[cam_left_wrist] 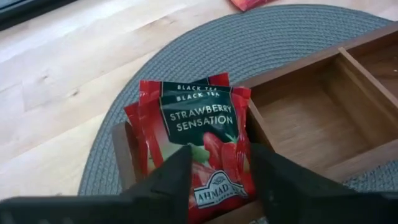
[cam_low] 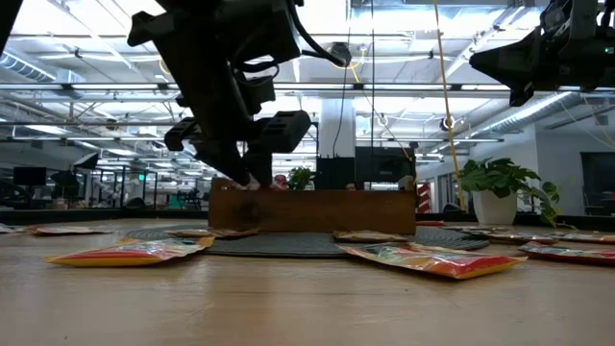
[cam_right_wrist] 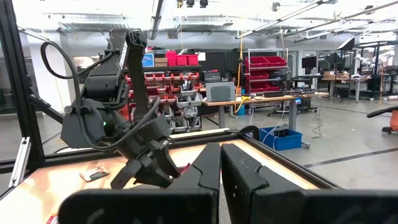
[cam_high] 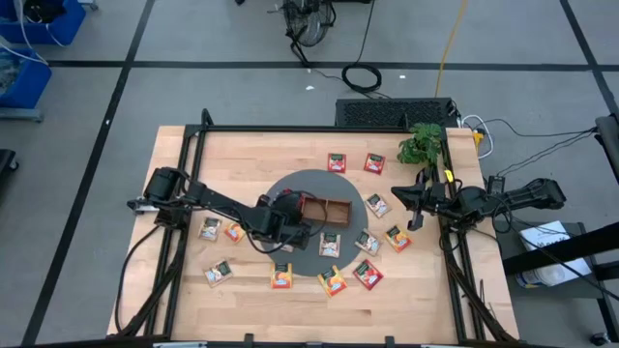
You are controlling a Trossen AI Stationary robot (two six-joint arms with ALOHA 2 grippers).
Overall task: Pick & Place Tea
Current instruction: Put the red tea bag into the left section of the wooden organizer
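Between the fingers of left gripper (cam_left_wrist: 217,171), now parted and loose, red tea packets (cam_left_wrist: 194,134) stand upright in the end compartment of wooden tray (cam_left_wrist: 311,118), directly below it. Right gripper (cam_high: 416,205), shut and empty, waits further away, beside plant (cam_high: 423,143).

Even overhead light fell on the pale wooden worktop (cam_high: 242,290) in the high view, leaving only soft, short shadows under the arms and no strong glare. In the low view the rows of ceiling strip lights (cam_low: 86,67) burned bright behind the dark arms, which showed almost as silhouettes, while the nearest stretch of worktop lay blurred and out of focus. The left wrist view was bright and sharp on the print of the red tea packet (cam_left_wrist: 196,134), with a faint sheen on its foil, though the near fingers (cam_left_wrist: 168,186) were soft-edged.
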